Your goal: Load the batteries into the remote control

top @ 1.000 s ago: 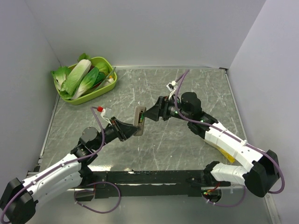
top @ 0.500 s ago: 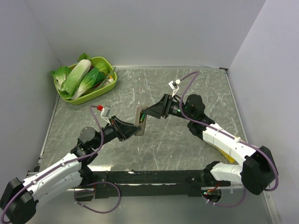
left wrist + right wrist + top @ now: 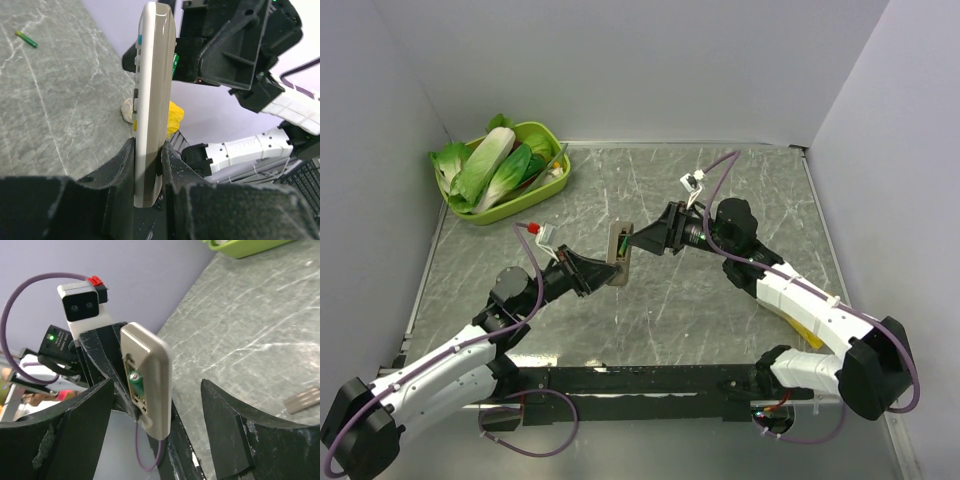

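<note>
Far left: you see a green tray of leafy vegetables in the back corner of the table. Centre-left: your left gripper is clenched on one end of the remote control. It holds the remote roughly level above the table, with the open battery bay facing up. One green battery sits in that bay. A second battery lies loose on the table, well apart from the remote. Just right of the remote: your right gripper is by the bay with its jaws spread wide, grasping nothing.
</note>
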Available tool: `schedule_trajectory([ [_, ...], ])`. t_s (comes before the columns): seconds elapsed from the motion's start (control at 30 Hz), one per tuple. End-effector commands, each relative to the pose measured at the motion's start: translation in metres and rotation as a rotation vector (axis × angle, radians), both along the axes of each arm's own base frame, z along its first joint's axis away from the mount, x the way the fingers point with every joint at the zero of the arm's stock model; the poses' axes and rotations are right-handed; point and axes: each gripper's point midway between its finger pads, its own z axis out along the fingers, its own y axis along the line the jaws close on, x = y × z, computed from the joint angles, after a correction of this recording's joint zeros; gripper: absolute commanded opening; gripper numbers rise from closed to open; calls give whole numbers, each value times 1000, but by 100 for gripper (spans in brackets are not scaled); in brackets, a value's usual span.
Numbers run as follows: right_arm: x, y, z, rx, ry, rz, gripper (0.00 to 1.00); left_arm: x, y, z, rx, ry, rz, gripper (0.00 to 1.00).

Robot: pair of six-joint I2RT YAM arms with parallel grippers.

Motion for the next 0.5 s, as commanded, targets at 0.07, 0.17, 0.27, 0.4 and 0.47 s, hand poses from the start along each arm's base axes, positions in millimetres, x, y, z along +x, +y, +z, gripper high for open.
schedule_trajectory([
  [0.07,9,-11,35,-86,-123,-125,77,12,8,5,-15,7,83,1],
  [0.17,14,-13,31,-195,-110,-210,72,14,9,-1,10,5,92,1],
  [0.27,16,-12,32,-260,-111,-259,51,14,8,-4,20,6,87,1],
  [0.4,17,-4,27,-345,-95,-289,46,14,8,-8,52,-5,88,1],
  [0.47,16,0,28,-360,-87,-287,43,15,9,-6,60,-14,89,1],
])
